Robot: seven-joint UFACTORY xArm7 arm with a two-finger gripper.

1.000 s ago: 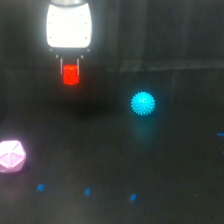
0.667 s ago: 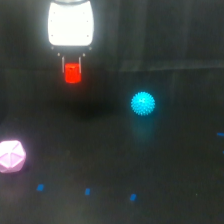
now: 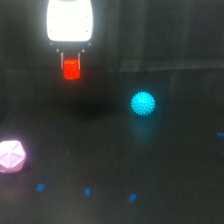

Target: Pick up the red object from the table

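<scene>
The red object (image 3: 71,69) is a small bright red-orange block hanging between two thin pale grey fingers under the white gripper body. My gripper (image 3: 71,67) is shut on it in the upper left of the exterior view. A soft dark shadow lies on the black table (image 3: 165,170) below the block, which looks lifted off the surface.
A cyan spiky ball (image 3: 143,103) rests on the table to the exterior view's right of the gripper. A pink faceted polyhedron (image 3: 11,156) sits at the left edge. A few small blue marks (image 3: 87,191) dot the near part of the table.
The gripper and the red object have shifted slightly upward in the view. The ball and the polyhedron have stayed put.
</scene>
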